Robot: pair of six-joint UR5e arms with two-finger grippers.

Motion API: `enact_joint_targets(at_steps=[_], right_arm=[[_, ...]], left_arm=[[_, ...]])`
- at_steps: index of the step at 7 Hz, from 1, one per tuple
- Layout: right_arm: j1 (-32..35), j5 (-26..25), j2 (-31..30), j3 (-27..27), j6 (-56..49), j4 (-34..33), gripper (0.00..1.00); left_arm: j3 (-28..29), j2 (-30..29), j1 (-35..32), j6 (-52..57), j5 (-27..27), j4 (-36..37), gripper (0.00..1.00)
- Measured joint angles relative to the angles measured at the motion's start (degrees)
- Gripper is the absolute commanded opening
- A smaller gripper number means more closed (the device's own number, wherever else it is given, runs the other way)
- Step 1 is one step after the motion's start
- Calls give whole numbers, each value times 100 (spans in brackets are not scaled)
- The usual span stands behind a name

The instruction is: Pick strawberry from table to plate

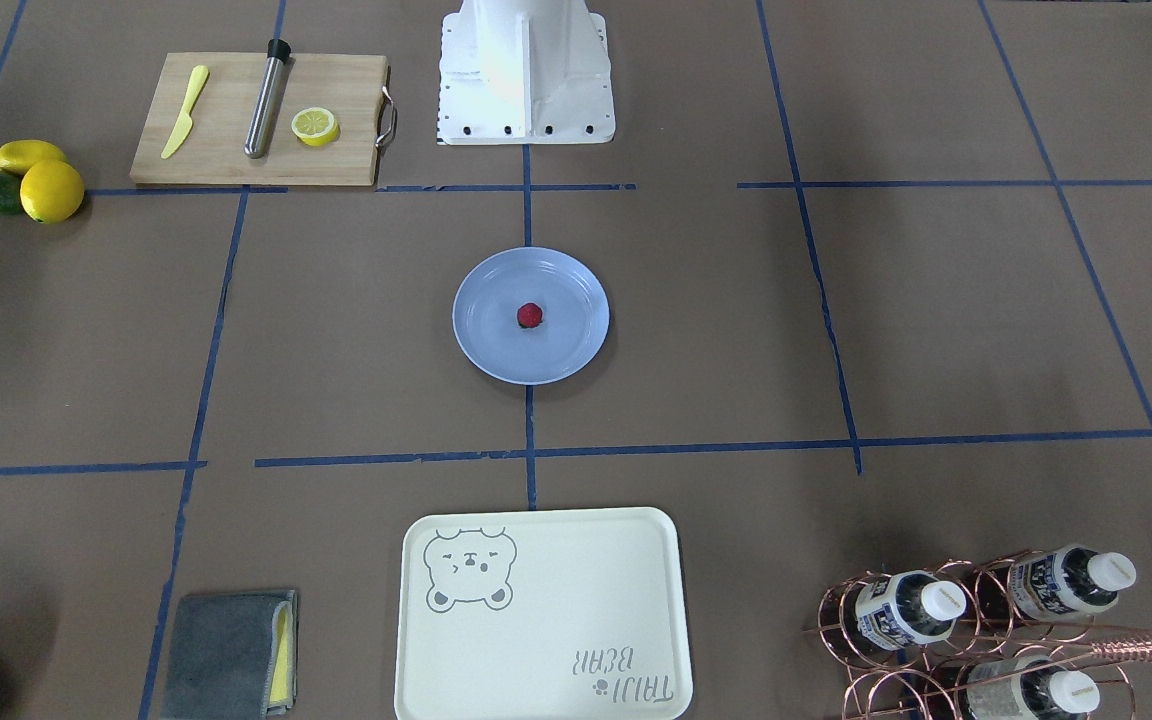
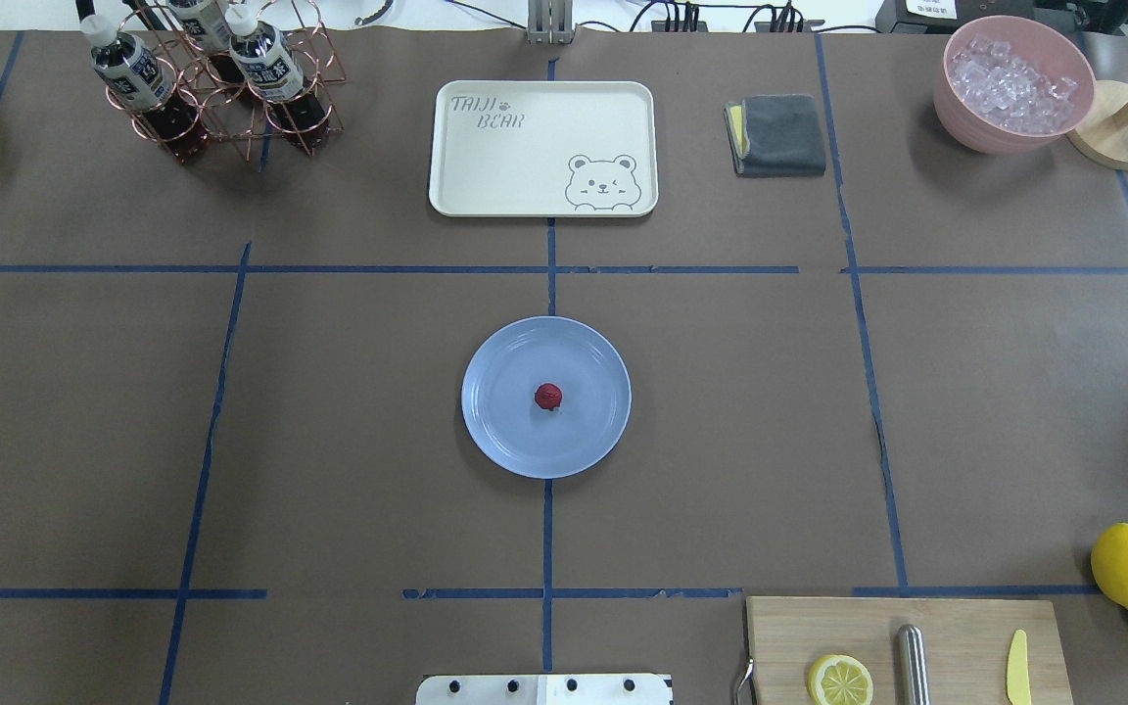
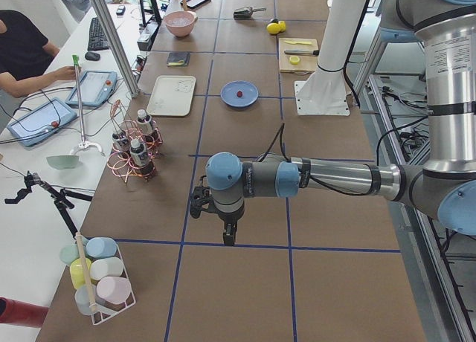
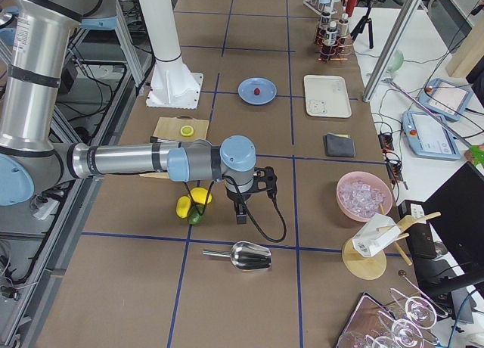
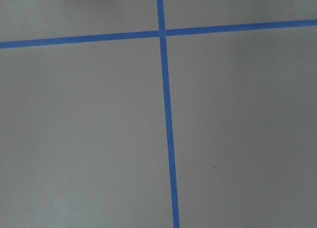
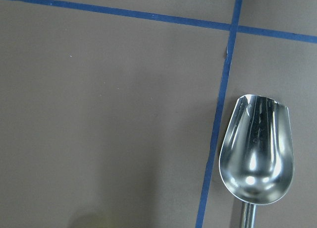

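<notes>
- Evidently the strawberry lies near the middle of the light-blue plate, off the brown paper of the table. The placing looks done, so the step in hand is judged to be parking clear.
- Doing that well means keeping both arms high and away from the plate, since a nudge could roll the berry.
- The left gripper hangs over bare paper by a tape crossing.
- The right gripper hangs near the lemons and a metal scoop.
- Whether either gripper's fingers are parted or closed cannot be told. Only the side views show them, small, and the wrist cameras show no fingers.
- The berry's green end is hard to make out.
</notes>
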Motion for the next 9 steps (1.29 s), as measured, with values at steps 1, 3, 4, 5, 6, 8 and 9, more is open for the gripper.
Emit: enact_joint_targets(at_steps=[1,3,4,5,6,8,9], right_arm=[[-13,-17,0,0,0,1,100],[-84,-44,1,-1,0,1,100],[-150,-52,8,-4,2,1,100],[-190,-50,11,-7,6,1,100],[-206,-45,10,-7,8,1,100],[-211,-39,9,-8,9,1,100],[-209,-38,9,-7,9,1,100]], left_arm=[[-4,13,-1,-1,-1,-10,100],[-20,21,-6,-9,-12,-18,100],[-22,24,-5,-7,-17,-22,100],[-41,25,-6,-10,-22,-24,100],[-69,26,-7,-9,-26,-25,100],[-177,52,-8,-6,-33,-27,100],[-264,129,-4,0,-34,-46,100]])
